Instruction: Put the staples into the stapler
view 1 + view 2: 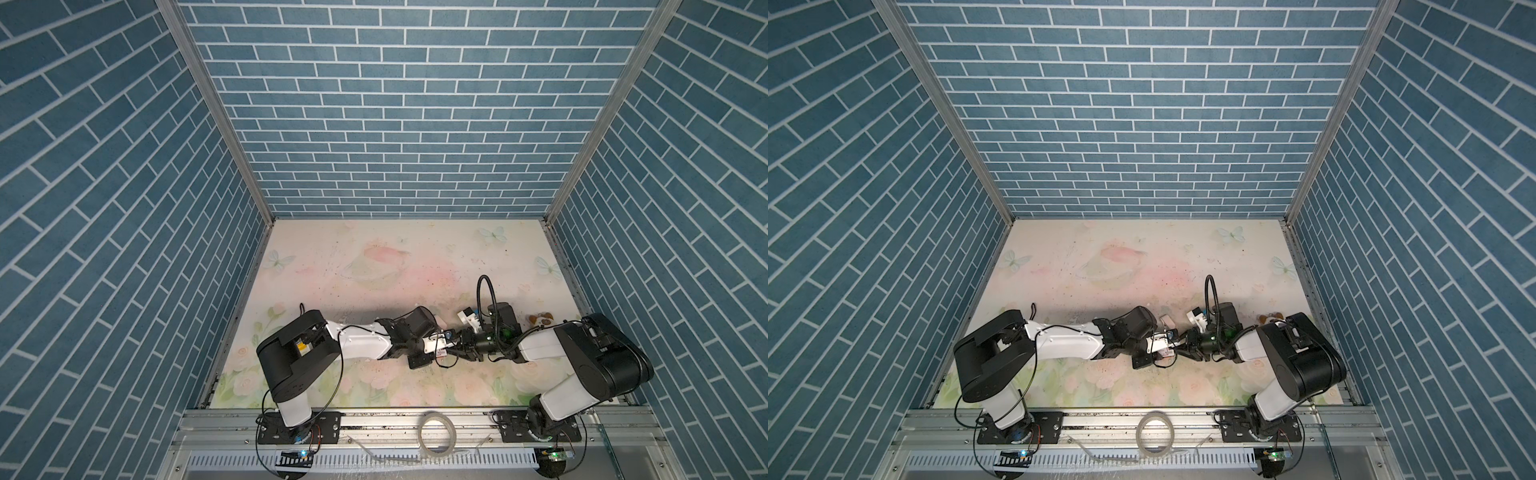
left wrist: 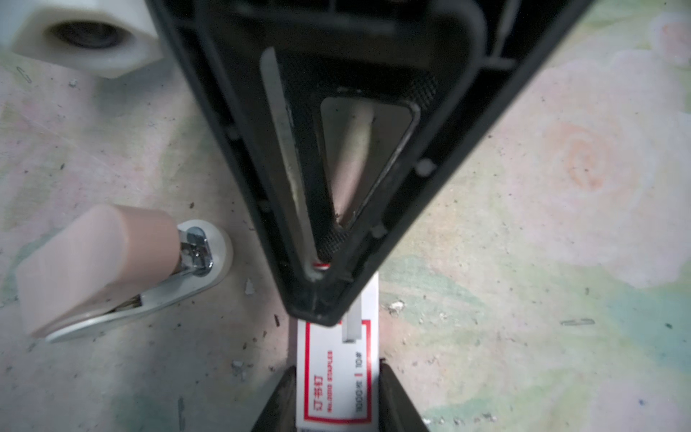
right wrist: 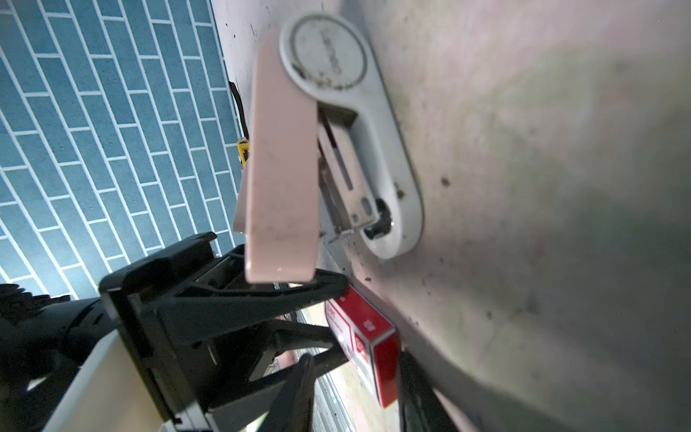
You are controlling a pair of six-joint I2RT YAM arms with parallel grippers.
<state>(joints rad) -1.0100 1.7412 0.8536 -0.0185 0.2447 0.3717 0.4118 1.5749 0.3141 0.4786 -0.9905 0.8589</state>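
Observation:
My left gripper [image 2: 336, 372] is shut on a small red-and-white staple box [image 2: 336, 389], one finger on each long side, just above the floral mat. My right gripper [image 3: 357, 359] is open and straddles the box's other end [image 3: 374, 348]: one finger lies against the box on the mat's side and a gap shows at the other. Its upper finger [image 2: 460, 123] covers that end in the left wrist view. A short grey strip of staples shows by that finger's tip. The stapler [image 2: 112, 262], pink over a white base, rests on the mat beside the box [image 3: 284, 168]. Both top views show the grippers meeting mid-table at the box [image 1: 441, 353] [image 1: 1165, 352].
Loose bent staples and grit [image 2: 577, 321] lie scattered on the mat. A small brown-and-white toy [image 1: 540, 319] sits behind the right arm. A roll of clear tape [image 1: 437, 432] lies on the front rail. Blue brick-patterned walls close three sides.

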